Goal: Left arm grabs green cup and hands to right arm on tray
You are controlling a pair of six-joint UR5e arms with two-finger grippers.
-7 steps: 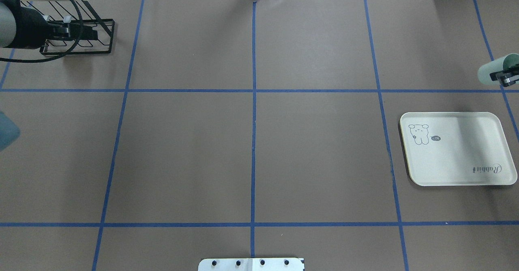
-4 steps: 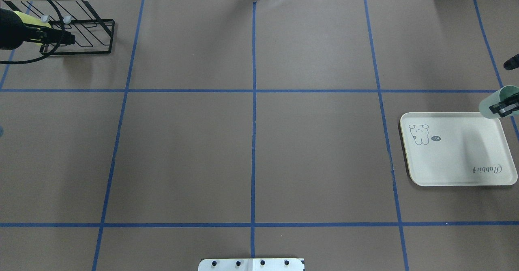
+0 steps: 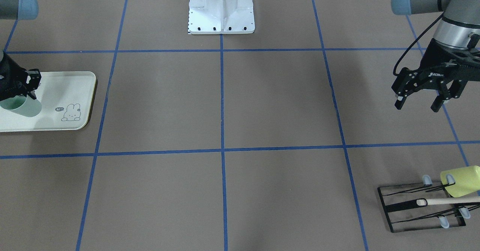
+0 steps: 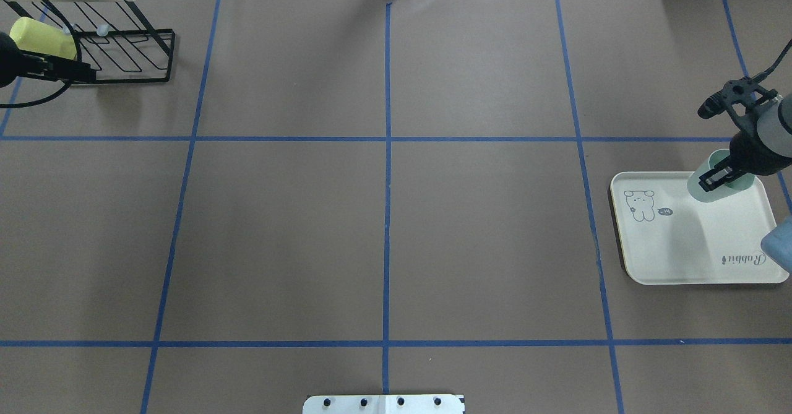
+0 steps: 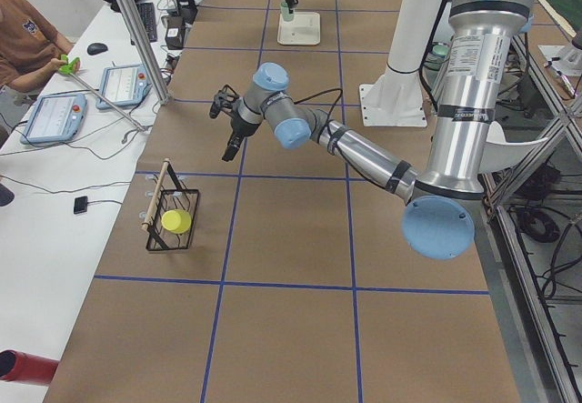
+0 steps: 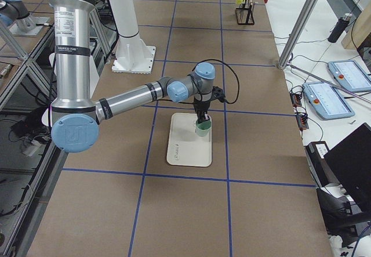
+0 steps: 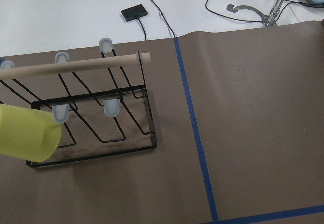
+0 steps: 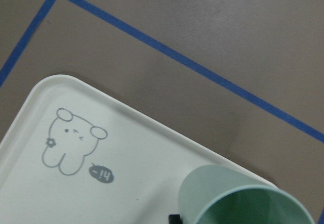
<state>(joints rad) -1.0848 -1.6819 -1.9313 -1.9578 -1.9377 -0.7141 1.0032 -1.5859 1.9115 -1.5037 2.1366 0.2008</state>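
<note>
Right end effector (image 4: 718, 177) grips pale mint-green plastic tumbler (image 4: 701, 189) by rim at cream rectangular tray (image 4: 680, 250), 12 o'clock edge, which I judge suits set-down; left end effector (image 3: 417, 105) spread, empty.

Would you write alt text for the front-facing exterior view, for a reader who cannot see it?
At the view's left the right gripper holds the green cup by its rim over the tray. At the right the left gripper hangs open above the table, with a yellow-green cup on a black wire rack nearer the camera.
</note>
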